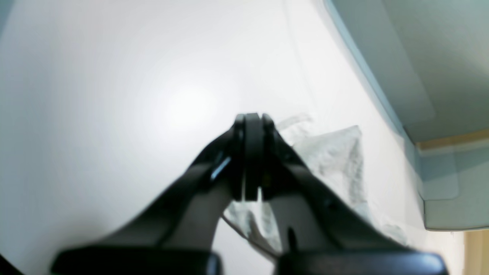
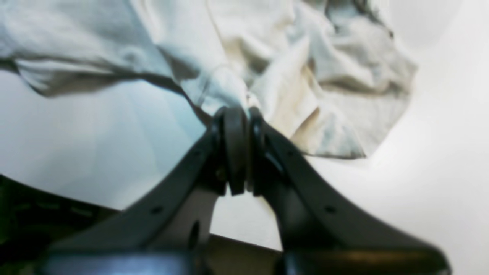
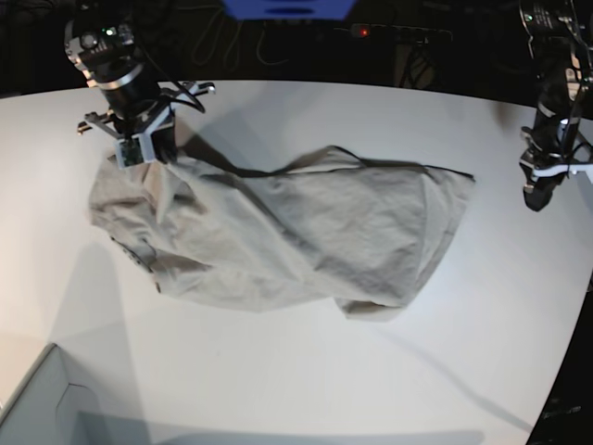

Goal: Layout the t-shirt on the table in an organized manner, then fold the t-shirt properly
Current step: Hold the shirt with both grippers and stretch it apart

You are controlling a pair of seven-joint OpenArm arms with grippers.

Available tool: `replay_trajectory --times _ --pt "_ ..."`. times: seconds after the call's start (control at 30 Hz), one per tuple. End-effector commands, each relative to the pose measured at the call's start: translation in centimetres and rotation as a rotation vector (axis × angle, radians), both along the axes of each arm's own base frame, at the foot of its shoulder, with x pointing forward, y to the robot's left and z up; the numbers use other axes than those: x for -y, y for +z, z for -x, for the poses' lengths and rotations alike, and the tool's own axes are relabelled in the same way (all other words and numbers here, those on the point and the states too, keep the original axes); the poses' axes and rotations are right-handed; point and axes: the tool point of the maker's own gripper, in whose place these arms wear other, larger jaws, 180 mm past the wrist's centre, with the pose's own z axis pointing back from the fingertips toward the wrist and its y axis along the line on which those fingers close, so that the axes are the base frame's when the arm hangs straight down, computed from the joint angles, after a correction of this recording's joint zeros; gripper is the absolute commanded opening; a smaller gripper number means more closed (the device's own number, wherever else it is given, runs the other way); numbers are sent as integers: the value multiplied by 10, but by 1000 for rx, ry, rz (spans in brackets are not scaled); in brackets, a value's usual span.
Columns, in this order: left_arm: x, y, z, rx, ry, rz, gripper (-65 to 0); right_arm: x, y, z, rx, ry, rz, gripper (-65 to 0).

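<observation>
The t-shirt (image 3: 306,232) lies crumpled and stretched across the middle of the white table (image 3: 306,380). My right gripper (image 3: 146,156) stands at the shirt's far left end. In the right wrist view that gripper (image 2: 241,110) is shut on a pinch of the shirt's fabric (image 2: 305,84), which bunches up from the fingertips. My left gripper (image 3: 536,202) hangs near the table's right edge, apart from the shirt's right end. In the left wrist view it (image 1: 252,116) is shut with nothing between its fingers, and part of the shirt (image 1: 332,160) shows on the table (image 1: 114,95) behind it.
A pale grey box corner (image 3: 37,403) sits at the front left of the table. Dark cables and a blue object (image 3: 287,7) lie beyond the far edge. The table's curved edge (image 3: 565,343) runs down the right side.
</observation>
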Motion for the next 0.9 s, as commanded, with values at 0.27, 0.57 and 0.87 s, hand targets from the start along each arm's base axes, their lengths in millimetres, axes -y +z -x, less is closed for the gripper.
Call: replay_trajectory --times 0.27,0.57,0.87 --pt "18 -43 -4 -88 -32 65 -356 -8 -5 5 -6 21 -25 -650" --pt "48 -81 -26 -159 -90 127 -226 -8 -9 7 -20 20 -26 -650" --pt "54 -79 -35 -145 -103 128 -650 -5 -9 6 -17 18 -19 -650"
